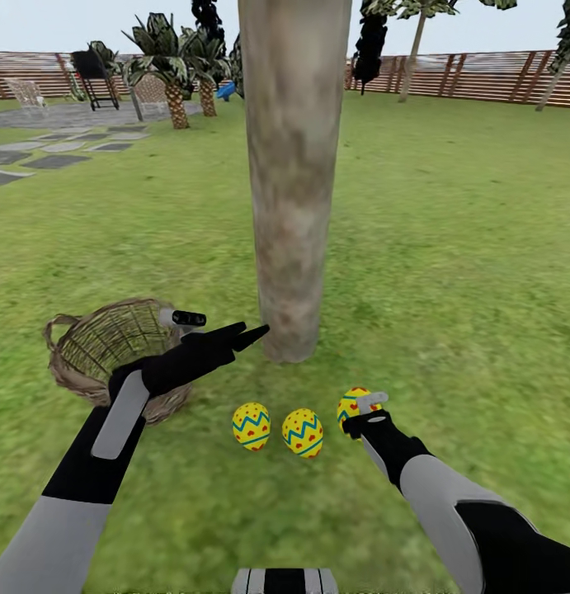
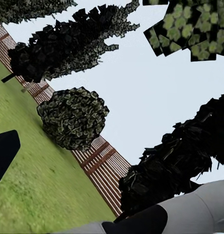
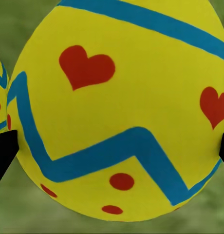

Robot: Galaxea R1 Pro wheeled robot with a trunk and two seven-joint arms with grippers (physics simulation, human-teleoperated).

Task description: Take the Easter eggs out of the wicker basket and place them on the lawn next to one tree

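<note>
Yellow eggs lie in a row on the lawn point(image 1: 449, 247) just in front of the tree point(image 1: 291, 181), whose trunk top is cut off by the upper edge of the head view. The left egg point(image 1: 251, 426) and the middle egg point(image 1: 303, 432) sit close together and clear of both arms. The third egg point(image 1: 350, 404) is half hidden behind the right gripper point(image 1: 356, 410); up close, this egg point(image 3: 119, 105) spans the gap between the two dark fingertips point(image 3: 4, 153), which stand apart at its sides and seem to touch it. Brown and open-woven, the wicker basket point(image 1: 95, 351) stands left of the trunk, its near side covered by the left arm; its inside is hard to make out. Over the basket's right rim the left gripper point(image 1: 245, 332) points at the trunk base, fingers slightly parted, holding nothing.
</note>
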